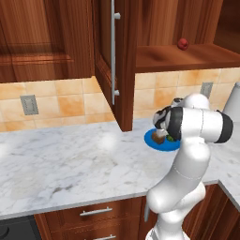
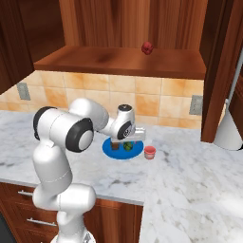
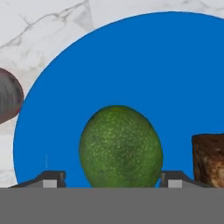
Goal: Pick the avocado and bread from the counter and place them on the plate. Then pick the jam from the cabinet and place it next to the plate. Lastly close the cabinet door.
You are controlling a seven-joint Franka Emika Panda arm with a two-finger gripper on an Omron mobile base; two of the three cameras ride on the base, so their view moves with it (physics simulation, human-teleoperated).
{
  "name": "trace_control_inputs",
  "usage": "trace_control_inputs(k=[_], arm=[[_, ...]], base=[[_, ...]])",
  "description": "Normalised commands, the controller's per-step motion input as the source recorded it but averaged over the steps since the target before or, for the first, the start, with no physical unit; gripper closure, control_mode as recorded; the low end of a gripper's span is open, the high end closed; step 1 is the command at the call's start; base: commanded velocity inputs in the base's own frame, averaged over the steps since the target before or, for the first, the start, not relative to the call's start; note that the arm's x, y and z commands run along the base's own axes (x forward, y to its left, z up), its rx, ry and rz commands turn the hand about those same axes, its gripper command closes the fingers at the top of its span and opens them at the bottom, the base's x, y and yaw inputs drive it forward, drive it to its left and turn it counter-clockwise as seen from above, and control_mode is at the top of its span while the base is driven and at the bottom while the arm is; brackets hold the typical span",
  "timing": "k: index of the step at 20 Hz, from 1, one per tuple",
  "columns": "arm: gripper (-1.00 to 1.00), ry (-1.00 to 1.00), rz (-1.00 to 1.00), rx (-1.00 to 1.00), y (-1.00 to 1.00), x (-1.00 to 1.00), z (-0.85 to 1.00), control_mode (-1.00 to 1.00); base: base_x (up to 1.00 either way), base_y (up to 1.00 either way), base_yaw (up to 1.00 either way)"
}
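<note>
Our gripper (image 3: 106, 181) stands wide around the avocado (image 3: 120, 146) on the plate (image 3: 144, 65); we lift straight, avoiding the bread (image 3: 209, 159) at three o'clock.

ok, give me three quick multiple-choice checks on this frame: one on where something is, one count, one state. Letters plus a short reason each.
1. Where does the avocado lie?
A. on the blue plate
B. on the cabinet shelf
C. on the bare counter

2. How many food pieces are on the plate?
A. one
B. two
C. three

3. How is the cabinet door?
A. shut
B. open
C. taken off

Key:
1 A, the hand view shows the avocado on the blue disc, between the fingertips.
2 B, the avocado and the bread both sit on it; the jam stands beside the plate on the counter.
3 B, the door stands swung out, its bar handle facing sideways and the shelf exposed.
</note>
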Motion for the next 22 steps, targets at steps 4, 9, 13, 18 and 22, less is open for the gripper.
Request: trace_control_inputs(k=[4,9,13,18,22], arm=[[-1.0,0.0,0.06,0.0,-0.2,0.02,0.22,-1.0],[-1.0,0.0,0.01,0.0,-0.01,-0.06,0.69,-1.0],[-1.0,-0.07,0.0,0.0,0.0,-0.31,0.66,-1.0],[-1.0,-0.11,0.0,0.0,0.0,-0.7,0.47,-1.0],[-1.0,-0.11,0.0,0.0,0.0,-0.86,0.07,-1.0]], base=[[0.0,0.0,0.0],[0.0,0.0,0.0],[0.0,0.0,0.0],[0.0,0.0,0.0],[0.0,0.0,0.0]])
